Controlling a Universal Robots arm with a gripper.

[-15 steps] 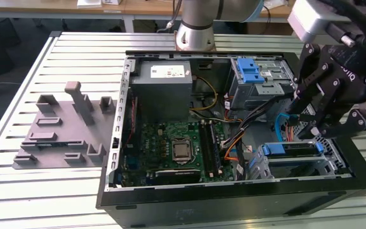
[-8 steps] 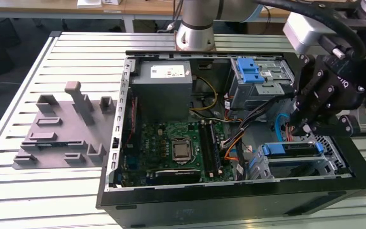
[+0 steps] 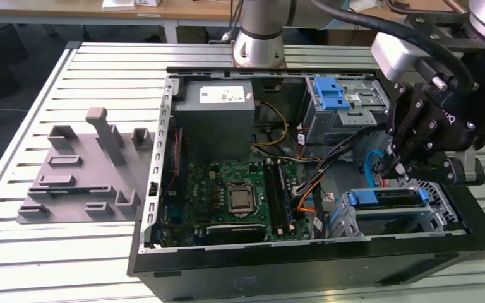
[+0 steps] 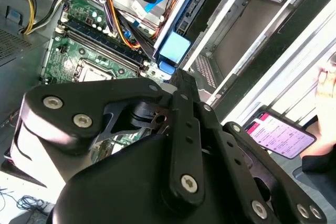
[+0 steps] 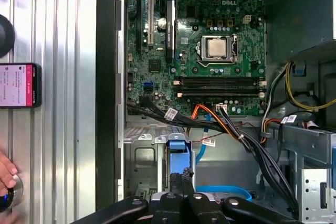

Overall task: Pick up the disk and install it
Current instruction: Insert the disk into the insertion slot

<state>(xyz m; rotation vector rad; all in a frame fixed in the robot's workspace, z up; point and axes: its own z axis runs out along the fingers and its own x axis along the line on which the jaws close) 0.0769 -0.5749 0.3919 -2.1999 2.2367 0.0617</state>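
The disk sits in the drive bay at the corner of the open computer case on the exterior view's right, its blue plastic rails showing at both sides. In both wrist views its blue end sticks out of the bay's metal frame. My black gripper hangs just above that bay. Its fingers are shut together, with their tips right at the disk's blue end. Whether they touch it I cannot tell.
A grey power supply box and a metal cage with a blue latch fill the case's far side, and cables run beside the bay. A grey fixture plate lies on the exterior view's left. A phone and a person's hand are beside the case.
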